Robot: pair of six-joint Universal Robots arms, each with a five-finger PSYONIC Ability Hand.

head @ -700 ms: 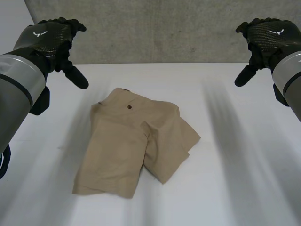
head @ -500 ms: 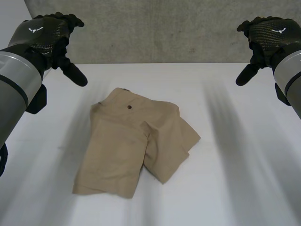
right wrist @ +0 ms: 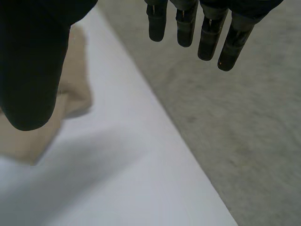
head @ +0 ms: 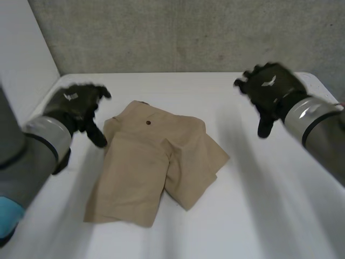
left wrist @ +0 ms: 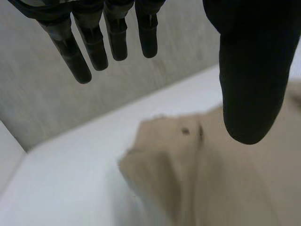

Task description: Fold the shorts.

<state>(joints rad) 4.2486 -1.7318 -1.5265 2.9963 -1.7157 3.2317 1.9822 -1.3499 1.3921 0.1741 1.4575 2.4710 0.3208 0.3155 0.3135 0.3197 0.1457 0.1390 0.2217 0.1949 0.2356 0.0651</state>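
From the head view, tan shorts (head: 156, 162) lie mid-tabletop (head: 269, 205), waistband toward the far wall (head: 188, 32), legs toward the robot, with the left hand (head: 75, 108) just beside the waistband and the right hand (head: 269, 89) well apart. Left wrist view: fingers (left wrist: 70, 52) straight and spread. Right wrist view: fingers (right wrist: 207, 37) spread likewise.

Table (head: 280, 205) was wide open at right and bottom of frame; only the shorts (head: 156, 162) sat center, wall (head: 188, 32) up top.
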